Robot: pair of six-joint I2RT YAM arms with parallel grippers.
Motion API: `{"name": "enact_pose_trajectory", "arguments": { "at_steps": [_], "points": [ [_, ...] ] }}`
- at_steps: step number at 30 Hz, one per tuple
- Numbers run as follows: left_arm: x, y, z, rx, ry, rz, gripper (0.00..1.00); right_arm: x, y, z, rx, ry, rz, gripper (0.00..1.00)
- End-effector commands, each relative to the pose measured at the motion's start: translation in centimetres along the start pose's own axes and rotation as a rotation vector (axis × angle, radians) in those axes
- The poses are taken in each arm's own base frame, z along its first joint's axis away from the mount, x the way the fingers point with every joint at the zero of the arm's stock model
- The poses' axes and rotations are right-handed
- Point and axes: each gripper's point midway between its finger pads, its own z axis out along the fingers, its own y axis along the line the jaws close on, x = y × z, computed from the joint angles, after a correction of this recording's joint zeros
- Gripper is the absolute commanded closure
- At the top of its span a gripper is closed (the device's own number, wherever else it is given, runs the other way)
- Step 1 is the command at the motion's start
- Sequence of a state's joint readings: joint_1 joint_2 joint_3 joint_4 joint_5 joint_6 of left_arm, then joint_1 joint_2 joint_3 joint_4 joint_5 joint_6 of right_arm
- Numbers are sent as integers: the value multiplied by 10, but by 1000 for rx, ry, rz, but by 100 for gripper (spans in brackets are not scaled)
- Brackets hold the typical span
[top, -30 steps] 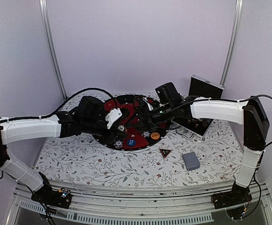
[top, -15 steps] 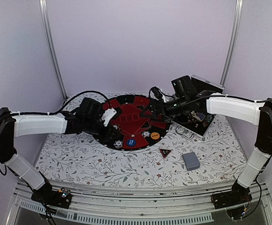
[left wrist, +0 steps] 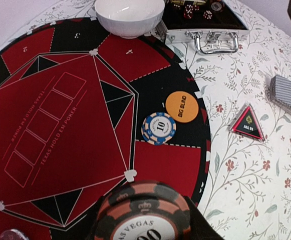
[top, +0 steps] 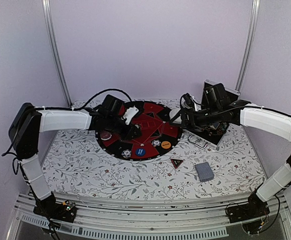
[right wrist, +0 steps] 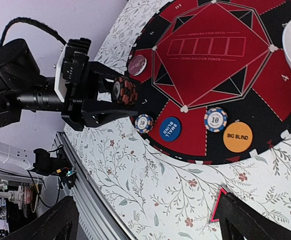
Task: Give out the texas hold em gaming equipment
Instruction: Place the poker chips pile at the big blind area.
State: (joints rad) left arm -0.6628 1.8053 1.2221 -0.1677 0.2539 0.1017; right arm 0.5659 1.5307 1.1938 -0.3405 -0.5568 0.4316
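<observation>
The left gripper (right wrist: 126, 93) pinches a stack of brown-striped poker chips (right wrist: 123, 91) above the round poker mat's (left wrist: 60, 165) left part. On the mat lie one red disc (right wrist: 137, 64), two blue 10 chips (right wrist: 215, 119), one Small Blind disc (right wrist: 170, 128) and one Big Blind disc (right wrist: 237, 137). Right of the mat, on floral cloth (left wrist: 245, 175), lie one All In marker (left wrist: 248, 122) and one card deck (left wrist: 289, 94). The right gripper (top: 178, 119) has its jaws spread wide at the mat's right rim. The walls are lilac.

The left arm (top: 60, 120) reaches in from its side, forearm about level; the left claw (right wrist: 124, 92) grips a stack of chips (left wrist: 142, 212) edgewise. The right arm (top: 265, 120) stretches across, and the right claw (top: 181, 118) is spread wide, seemingly tilted downward.
</observation>
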Motion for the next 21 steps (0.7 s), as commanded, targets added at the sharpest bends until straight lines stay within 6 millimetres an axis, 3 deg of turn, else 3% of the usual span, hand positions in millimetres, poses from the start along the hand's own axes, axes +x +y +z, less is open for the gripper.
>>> {"name": "enact_pose_trajectory", "arguments": {
  "at_steps": [1,6,10,17,21],
  "points": [
    [-10,-12,17,38,26,36,100,17,-23,-11,78,5,3,1],
    [-16,-34,37,67,57,97,100,35,-31,-14,93,26,-13,1],
    [-2,-45,62,99,138,104,100,44,-32,-20,96,28,-46,1],
    [5,-73,87,135,208,151,100,67,-36,-38,111,14,-66,1],
    [7,-78,104,147,237,150,100,85,-43,-43,124,29,-55,1]
  ]
}}
